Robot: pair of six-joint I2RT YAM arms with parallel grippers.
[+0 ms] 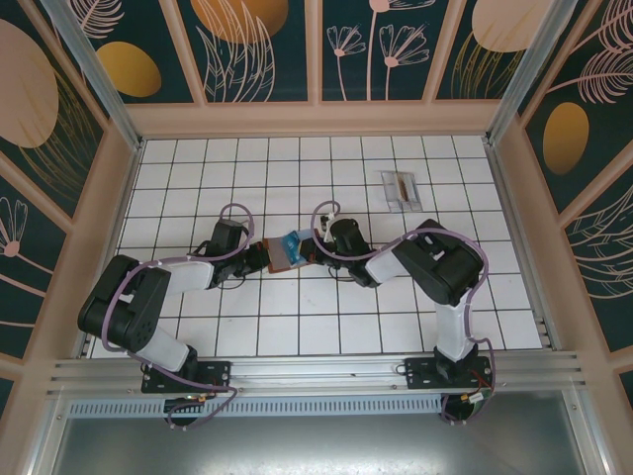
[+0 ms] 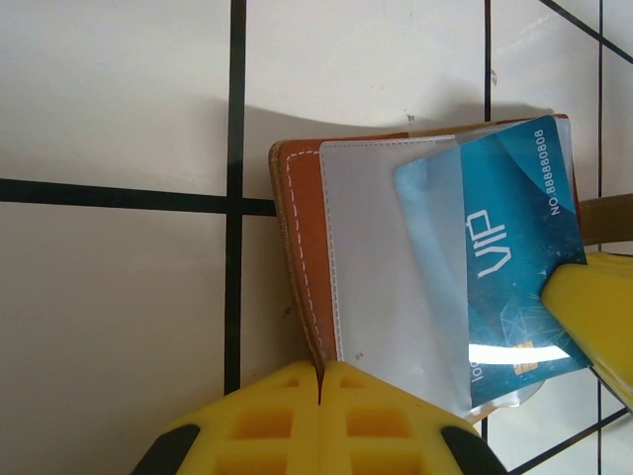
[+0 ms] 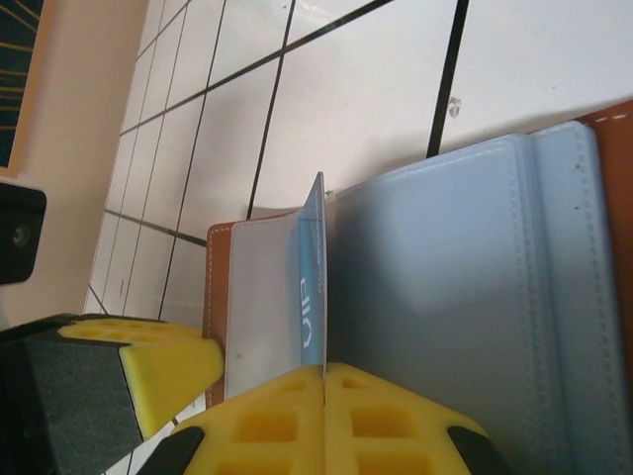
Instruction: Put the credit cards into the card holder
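The reddish-brown card holder [image 1: 278,257] lies open on the tiled floor between the two arms. My left gripper [image 2: 321,368] is shut on its stitched leather edge [image 2: 300,237]. My right gripper [image 3: 325,368] is shut on a blue VIP credit card [image 3: 312,287]. Part of that card [image 2: 504,257] sits under the holder's clear pocket [image 2: 386,287], tilted. The blue-grey lining [image 3: 475,277] spreads to the right of the card. In the top view both grippers, left [image 1: 254,255] and right [image 1: 315,249], meet at the holder. A clear plastic stand with a brown strip in it sits at the back right.
The right gripper's yellow finger [image 2: 593,322] shows at the left wrist view's right edge. The left gripper's finger [image 3: 163,371] sits close beside the holder in the right wrist view. Wooden walls [image 1: 99,228] ring the white tiled floor [image 1: 247,168].
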